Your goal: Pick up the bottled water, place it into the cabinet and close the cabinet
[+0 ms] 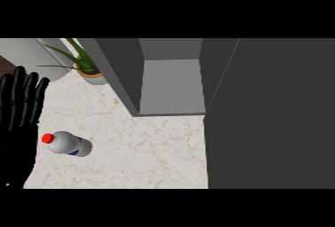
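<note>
Standing just right of the left hand's straight, empty fingers, the white water bottle shows a red cap and blue label on the marble surface.

Lighting even and soft, source not visible. Worktop reads bright and pale. Cabinet interior mid-grey, its open door darker and flat. My left hand is near-black, no surface detail. No glare or blur.
</note>
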Action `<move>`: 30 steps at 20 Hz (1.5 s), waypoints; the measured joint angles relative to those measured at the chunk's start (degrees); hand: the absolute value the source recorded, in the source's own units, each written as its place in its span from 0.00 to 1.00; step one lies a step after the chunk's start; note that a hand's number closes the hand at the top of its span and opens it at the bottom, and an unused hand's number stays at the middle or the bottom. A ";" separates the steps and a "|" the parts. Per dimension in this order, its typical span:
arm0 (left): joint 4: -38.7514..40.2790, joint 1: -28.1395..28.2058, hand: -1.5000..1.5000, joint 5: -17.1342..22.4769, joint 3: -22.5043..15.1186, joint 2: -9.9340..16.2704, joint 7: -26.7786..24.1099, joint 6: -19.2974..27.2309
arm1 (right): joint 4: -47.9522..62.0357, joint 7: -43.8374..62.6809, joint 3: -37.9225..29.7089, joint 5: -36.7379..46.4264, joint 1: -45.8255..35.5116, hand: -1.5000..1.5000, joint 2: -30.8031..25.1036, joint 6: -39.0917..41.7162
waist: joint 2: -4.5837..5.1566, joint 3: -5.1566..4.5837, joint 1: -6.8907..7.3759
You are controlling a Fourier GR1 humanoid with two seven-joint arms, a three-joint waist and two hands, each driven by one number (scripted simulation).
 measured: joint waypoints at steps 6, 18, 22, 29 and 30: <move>2.07 0.09 0.00 16.32 4.28 7.53 -2.67 -15.12 | -4.10 -0.96 1.63 -1.88 1.71 0.00 0.48 1.67 | -0.19 -0.65 0.53; 12.97 10.89 0.00 47.11 15.55 25.41 4.28 -40.40 | -16.65 9.42 9.74 -8.59 17.82 0.00 1.23 5.91 | -0.33 -0.71 0.90; 13.86 13.58 0.00 50.28 18.62 27.23 5.92 -43.41 | -19.49 9.75 10.86 -8.68 22.51 0.00 1.03 6.93 | -0.31 -0.69 0.88; 17.70 13.10 0.00 46.20 21.25 24.67 5.53 -47.32 | -20.50 5.75 13.08 -8.14 29.91 0.00 1.23 9.56 | -0.27 -0.67 0.54; 18.47 12.57 0.00 45.42 21.70 24.29 5.39 -47.48 | -20.54 5.75 13.37 -8.00 30.00 0.00 1.41 9.40 | -0.25 -0.68 0.56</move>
